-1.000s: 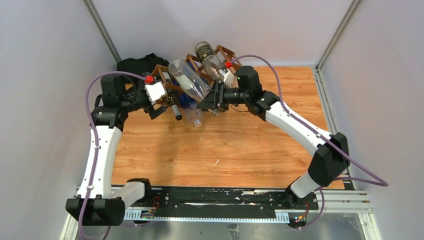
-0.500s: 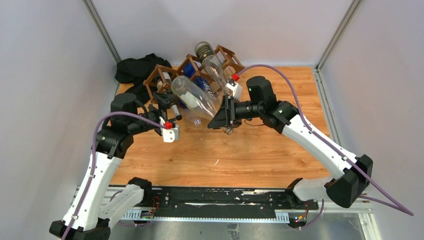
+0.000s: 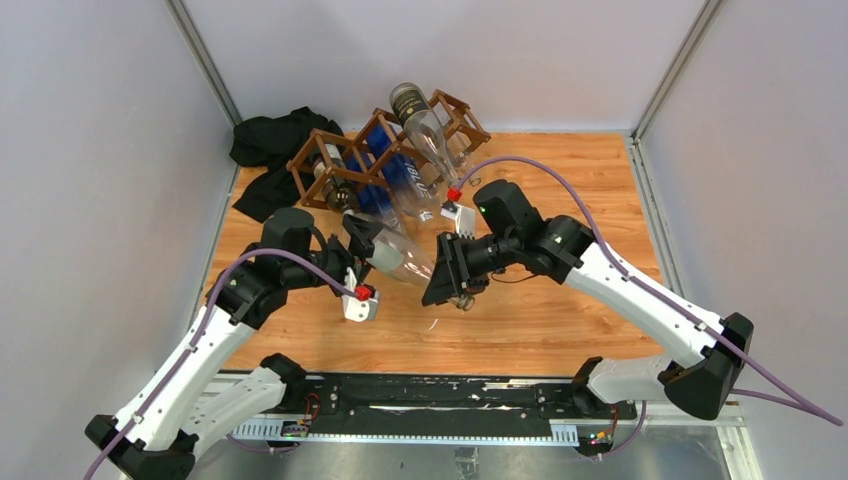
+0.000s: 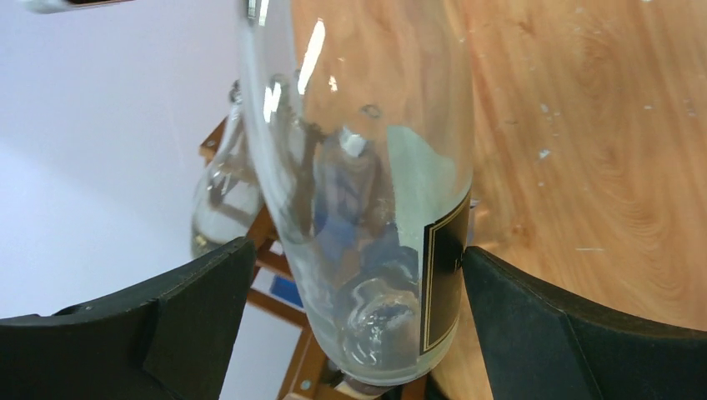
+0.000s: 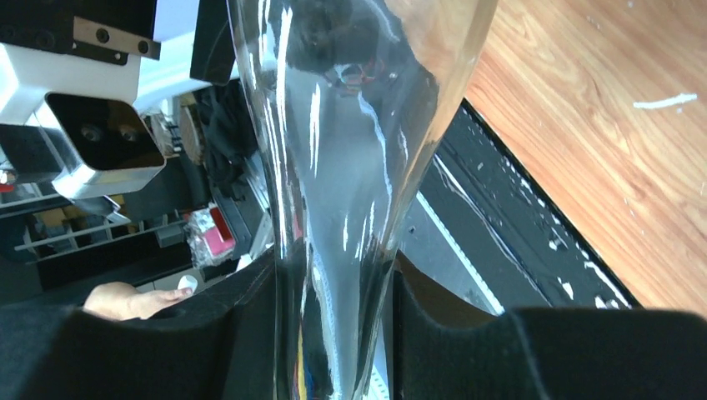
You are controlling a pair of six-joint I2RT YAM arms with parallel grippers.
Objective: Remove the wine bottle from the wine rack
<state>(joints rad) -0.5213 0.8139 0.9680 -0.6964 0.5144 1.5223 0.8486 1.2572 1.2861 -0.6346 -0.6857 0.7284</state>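
The dark brown lattice wine rack (image 3: 325, 134) stands at the back of the table and shows behind the glass in the left wrist view (image 4: 265, 254). A clear wine bottle (image 3: 397, 258) with a black label is clear of the rack, held above the wooden table. My right gripper (image 3: 447, 276) is shut on its neck (image 5: 350, 125), its pads (image 5: 242, 308) pressing both sides around the gripper's middle (image 5: 333, 271). My left gripper (image 3: 364, 240) straddles the bottle's base (image 4: 367, 167). It is open (image 4: 358, 250), with a gap on one side and the other finger touching the label.
Several more bottles lie in the rack, among them a clear one with a dark label (image 3: 418, 115) and one with a blue label (image 3: 403, 172). A black cloth (image 3: 272, 140) lies left of the rack. Grey walls close in the back and sides.
The clear bottle has come out of the rack and moved toward the front. Both arms drew back with it, and the left gripper moved from the rack to the bottle's base.
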